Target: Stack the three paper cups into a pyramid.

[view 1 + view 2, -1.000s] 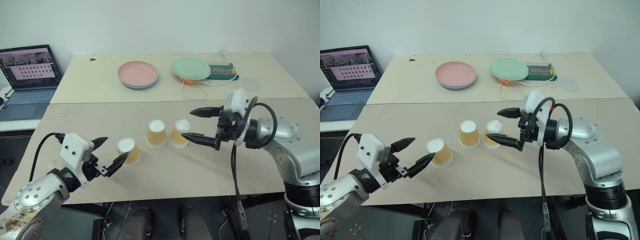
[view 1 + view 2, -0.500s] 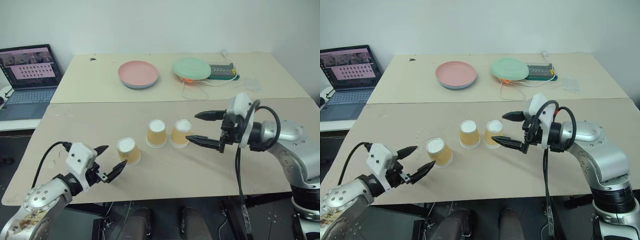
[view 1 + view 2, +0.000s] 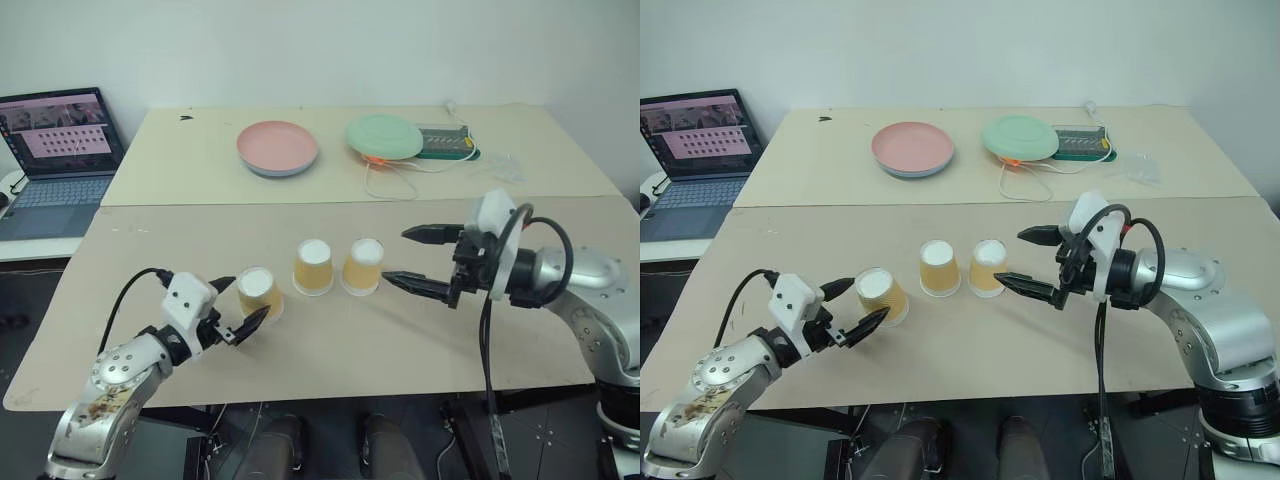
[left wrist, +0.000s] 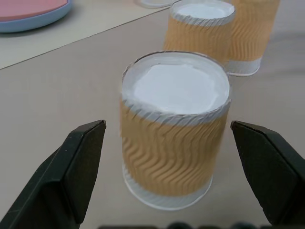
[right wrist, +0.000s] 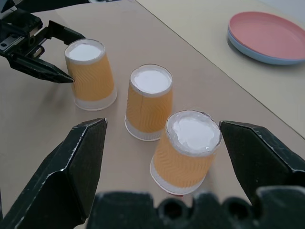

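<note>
Silver-grey jointed arms carry white wrist blocks, looping black cables and black pointed two-fingered pincers (image 3: 425, 262).

cups (image 4: 174, 148): looking like paper, the yellow-orange sides showing a wavy embossed ripple, the white rims and flat ends appearing matt.
table (image 3: 330, 345): showing a smooth, matt beige top.
pink plate (image 3: 277, 148): looking like smooth plastic with a slight sheen, sitting toward the far edge.
green plate (image 3: 383, 136): looking like smooth plastic too.
fingers (image 4: 71, 167): appearing as matt black plastic.
right arm (image 3: 1215, 310): shining like brushed grey metal.
</note>
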Available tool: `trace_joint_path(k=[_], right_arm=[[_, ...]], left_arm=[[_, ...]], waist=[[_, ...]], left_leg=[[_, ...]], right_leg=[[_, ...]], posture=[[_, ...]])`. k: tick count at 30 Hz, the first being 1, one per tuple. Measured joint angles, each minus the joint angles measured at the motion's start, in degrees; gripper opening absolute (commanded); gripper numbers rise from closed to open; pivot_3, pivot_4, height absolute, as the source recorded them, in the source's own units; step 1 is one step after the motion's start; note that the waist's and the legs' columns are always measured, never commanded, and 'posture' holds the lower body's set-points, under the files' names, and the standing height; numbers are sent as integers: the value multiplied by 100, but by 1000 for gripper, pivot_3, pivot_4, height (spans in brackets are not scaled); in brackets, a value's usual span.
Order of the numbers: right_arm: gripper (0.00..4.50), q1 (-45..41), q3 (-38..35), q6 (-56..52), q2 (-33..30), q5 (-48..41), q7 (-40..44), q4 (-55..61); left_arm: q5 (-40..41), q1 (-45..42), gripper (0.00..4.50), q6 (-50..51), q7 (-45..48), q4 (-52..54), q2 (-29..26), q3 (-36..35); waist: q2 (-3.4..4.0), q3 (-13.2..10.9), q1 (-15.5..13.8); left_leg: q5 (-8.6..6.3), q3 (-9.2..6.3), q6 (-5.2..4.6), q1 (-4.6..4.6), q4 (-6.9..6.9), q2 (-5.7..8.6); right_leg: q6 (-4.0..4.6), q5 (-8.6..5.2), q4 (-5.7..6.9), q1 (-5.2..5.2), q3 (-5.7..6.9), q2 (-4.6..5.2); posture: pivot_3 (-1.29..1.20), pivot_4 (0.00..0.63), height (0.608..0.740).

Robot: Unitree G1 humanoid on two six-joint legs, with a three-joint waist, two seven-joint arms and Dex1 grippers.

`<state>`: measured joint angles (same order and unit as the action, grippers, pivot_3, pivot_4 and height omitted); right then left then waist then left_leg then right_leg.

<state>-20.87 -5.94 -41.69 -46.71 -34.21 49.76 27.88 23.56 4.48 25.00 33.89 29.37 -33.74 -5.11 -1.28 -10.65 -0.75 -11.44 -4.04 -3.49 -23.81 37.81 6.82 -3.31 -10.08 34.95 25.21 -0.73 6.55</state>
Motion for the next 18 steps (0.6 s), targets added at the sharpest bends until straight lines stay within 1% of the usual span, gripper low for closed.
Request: trace_joint_path(k=[6,16,17,18], right_arm=[[4403,255,-64,1,-23,24,-77,17],[4403,402,-124,3,-27,38,-225,90],[4465,406,-127,3,-28,43,-237,90],[4500,411,-129,3,-29,45,-244,90]], left_arm=[[-78,-385,4500,-87,157,-324,30,146],[-115,-687,4500,-101,264,-522,137,252],[-115,-688,4233,-101,276,-525,143,266],[-115,-688,4062,-101,285,-526,153,270]], waist=[[0,0,3],[0,0,-1],[0,0,3],[0,0,6]], left_leg=[[0,0,0,0,0,0],[0,0,0,0,0,0],[0,0,0,0,0,0],[0,0,-1,0,0,0]], right_leg=[[-1,0,0,0,1,-1],[-1,0,-2,-1,1,-2],[-1,0,-2,0,1,-3],[-1,0,-1,1,0,-3]], posture=[[0,150,718],[0,150,718],[0,150,718],[0,150,718]])
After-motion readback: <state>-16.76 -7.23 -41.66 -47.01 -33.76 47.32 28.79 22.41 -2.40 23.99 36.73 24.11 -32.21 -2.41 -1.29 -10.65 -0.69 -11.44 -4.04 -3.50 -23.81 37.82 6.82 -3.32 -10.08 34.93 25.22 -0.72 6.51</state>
